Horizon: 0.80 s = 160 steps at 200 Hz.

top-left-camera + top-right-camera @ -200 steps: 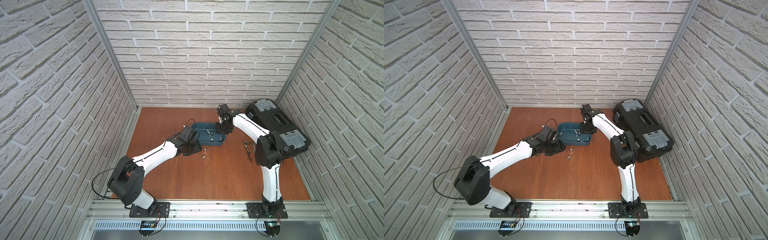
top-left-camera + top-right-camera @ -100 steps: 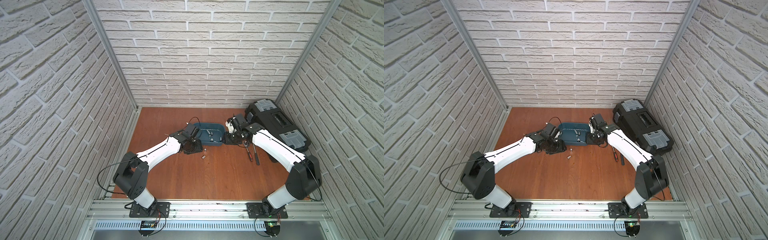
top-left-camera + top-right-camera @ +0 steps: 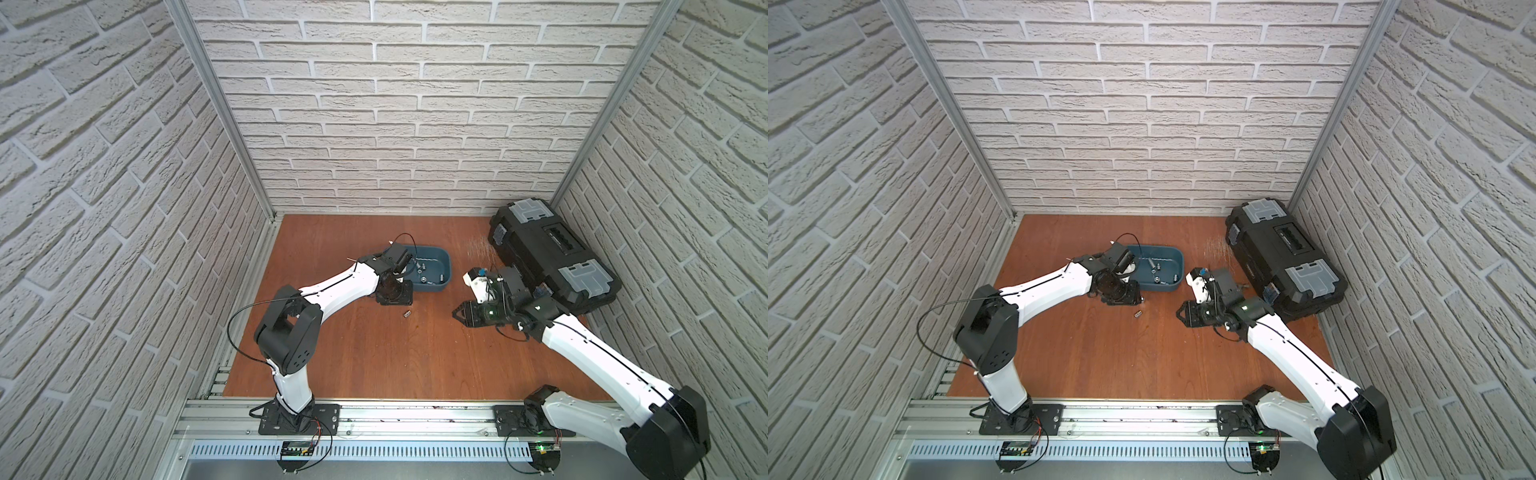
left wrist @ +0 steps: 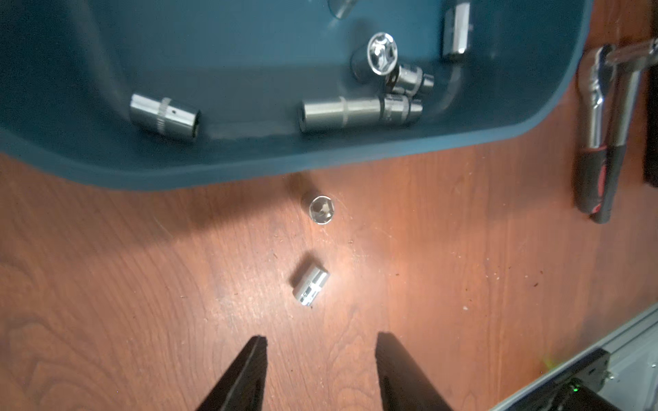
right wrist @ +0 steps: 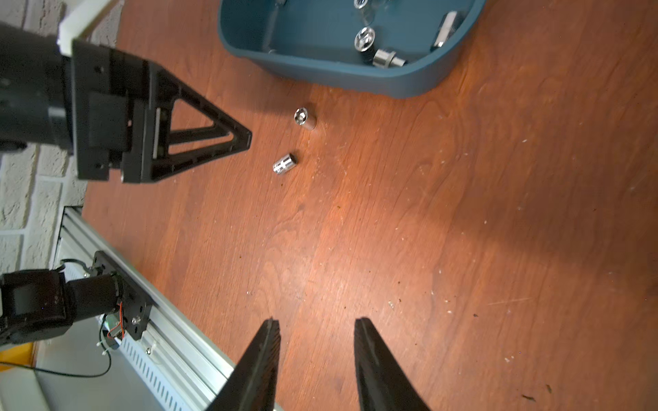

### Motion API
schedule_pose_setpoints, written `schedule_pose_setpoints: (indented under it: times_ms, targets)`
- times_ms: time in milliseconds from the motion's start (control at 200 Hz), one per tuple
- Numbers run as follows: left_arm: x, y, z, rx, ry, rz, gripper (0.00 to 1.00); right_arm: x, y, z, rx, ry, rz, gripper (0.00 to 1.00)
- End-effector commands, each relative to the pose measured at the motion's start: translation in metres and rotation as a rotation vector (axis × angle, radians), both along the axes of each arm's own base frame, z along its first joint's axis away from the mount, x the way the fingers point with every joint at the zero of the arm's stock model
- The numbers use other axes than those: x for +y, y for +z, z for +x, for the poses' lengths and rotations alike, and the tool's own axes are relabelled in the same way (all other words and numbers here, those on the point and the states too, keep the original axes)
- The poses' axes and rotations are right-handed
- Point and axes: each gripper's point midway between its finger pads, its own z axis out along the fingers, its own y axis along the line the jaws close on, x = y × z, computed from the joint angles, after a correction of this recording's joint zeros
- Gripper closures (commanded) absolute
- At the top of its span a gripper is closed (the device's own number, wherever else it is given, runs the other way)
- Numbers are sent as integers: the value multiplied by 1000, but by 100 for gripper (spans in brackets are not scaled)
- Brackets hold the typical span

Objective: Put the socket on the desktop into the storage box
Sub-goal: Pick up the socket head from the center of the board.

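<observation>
Two small chrome sockets sit on the desktop (image 4: 445, 267) just in front of the teal storage box (image 4: 249, 170). One socket stands upright (image 4: 321, 210) (image 5: 305, 118). The other socket lies on its side (image 4: 310, 284) (image 5: 285, 163) (image 3: 407, 314) (image 3: 1138, 314). My left gripper (image 4: 320, 338) (image 3: 395, 300) (image 3: 1125, 298) hovers beside them, open and empty, by the storage box's (image 3: 448, 266) (image 3: 1181, 266) front left corner. My right gripper (image 5: 317, 323) (image 3: 457, 313) (image 3: 1180, 313) is well above bare wood to their right, open and empty. Several sockets lie in the box.
A ratchet wrench (image 4: 598, 106) with a black-and-red handle lies right of the box, mostly hidden under my right arm in both top views. A black toolbox (image 3: 548, 257) (image 3: 1283, 249) stands at the back right. Brick walls close three sides.
My right arm has swung from over the box toward the front and up, and its jaws have opened slightly. My left gripper has stayed by the box's front left corner.
</observation>
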Motion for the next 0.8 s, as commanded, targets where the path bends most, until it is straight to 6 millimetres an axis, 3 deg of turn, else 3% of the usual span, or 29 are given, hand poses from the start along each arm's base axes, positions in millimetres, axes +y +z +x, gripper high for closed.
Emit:
schedule_pose_setpoints:
  times_ms: [0, 270, 795]
  targets:
    - [2, -9, -4, 9, -56, 71, 46, 11, 8, -7, -61, 38, 89, 58]
    - [1, -33, -5, 41, -93, 142, 47, 1, -5, -20, -45, 15, 66, 57]
    - [-10, -56, -7, 31, -172, 247, 53, -3, -12, -16, -31, -13, 32, 57]
